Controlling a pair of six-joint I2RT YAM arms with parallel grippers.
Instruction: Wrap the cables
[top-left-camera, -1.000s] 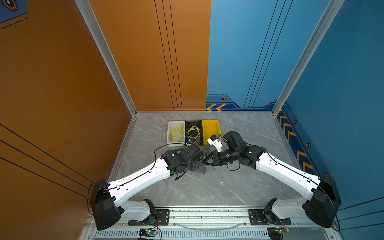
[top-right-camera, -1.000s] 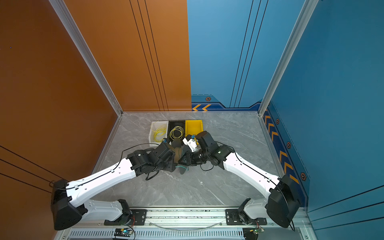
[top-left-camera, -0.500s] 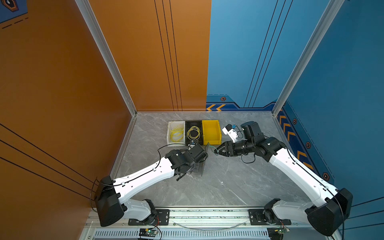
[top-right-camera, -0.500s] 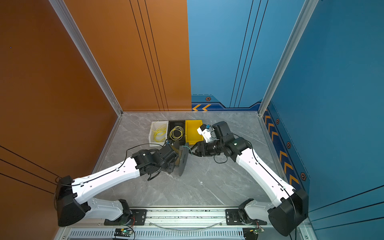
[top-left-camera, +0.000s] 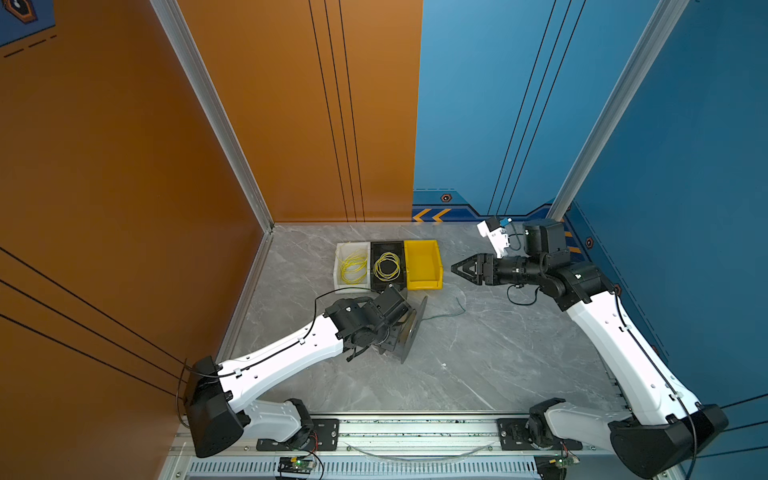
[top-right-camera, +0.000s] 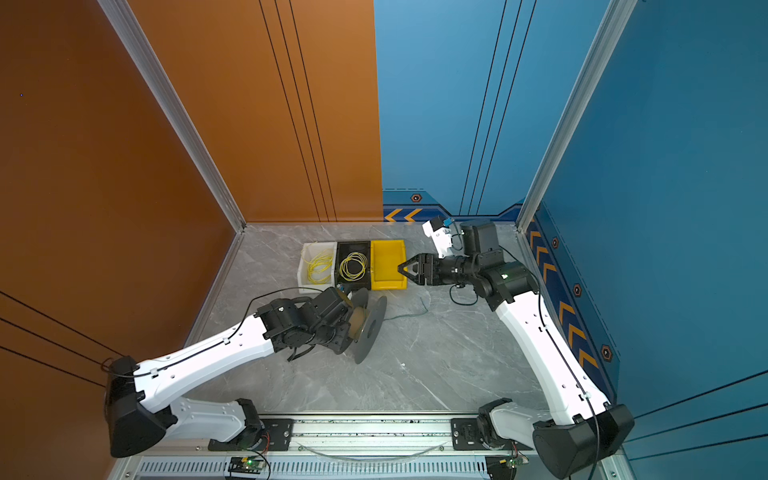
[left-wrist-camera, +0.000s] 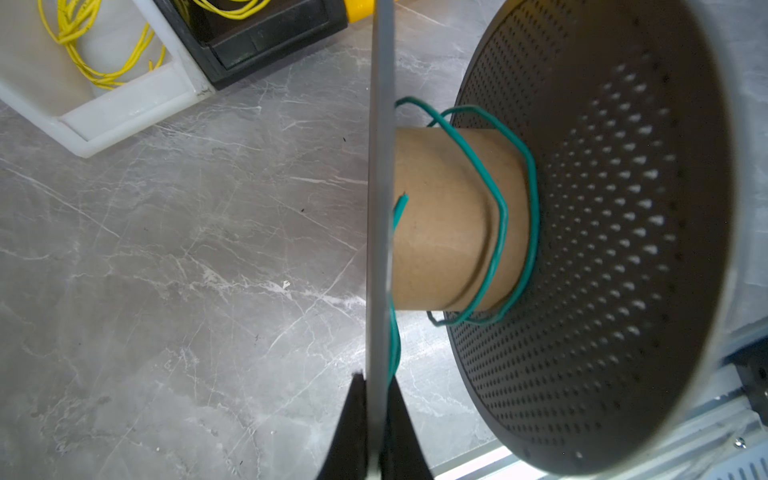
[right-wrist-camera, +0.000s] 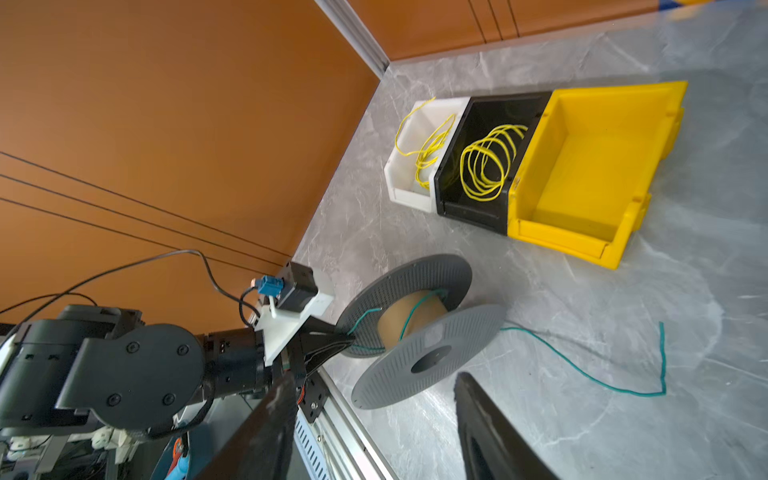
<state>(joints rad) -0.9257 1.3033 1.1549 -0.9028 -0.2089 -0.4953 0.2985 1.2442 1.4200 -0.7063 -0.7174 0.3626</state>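
A grey spool with a brown cardboard core stands on edge in mid-table. My left gripper is shut on the rim of the spool's near flange. The teal-green cable makes loose turns round the core. Its free end trails over the table to the right of the spool. My right gripper is open and empty. It hovers off the table by the yellow bin, apart from the spool and the cable.
Three bins stand in a row at the back: a white bin and a black bin, each with yellow wire coils, and a yellow bin with nothing in it. Orange and blue walls enclose the table. An aluminium rail runs along the front.
My right gripper has opened, left the spool and drawn back to the right and rear. The cable's end now lies loose on the table. The left gripper still holds the spool.
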